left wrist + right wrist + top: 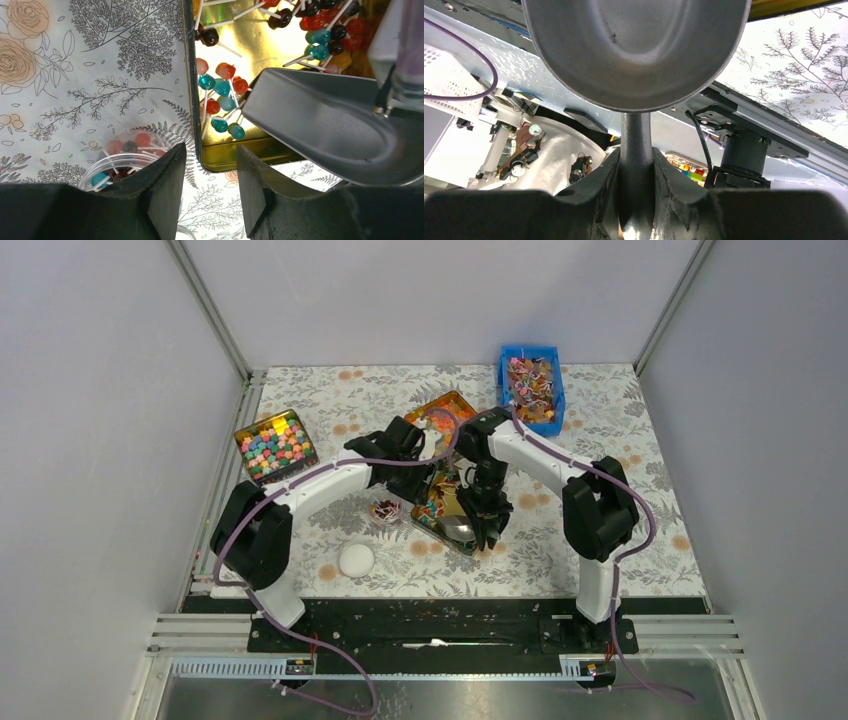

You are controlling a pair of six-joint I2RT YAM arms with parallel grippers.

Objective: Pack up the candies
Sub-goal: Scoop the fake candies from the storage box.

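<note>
right gripper (636,160) clamped the grey metal scoop (634,50); left gripper (210,165) half-open & empty, by the clear plastic cup (107,162). mixed-colour lollipops (220,87) sat in the gold tin (240,152); we'd keep scoop lip flat, slide under slowly.

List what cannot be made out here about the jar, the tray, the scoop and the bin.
- Jar: left wrist view, the left gripper covers its near side; how many candies it holds is unclear.
- Gold tray: top view, the left arm and right arm cover its middle.
- Scoop: right wrist view, the top edge cuts off its bowl.
- Blue bin: top view, contents too small to tell apart.
</note>
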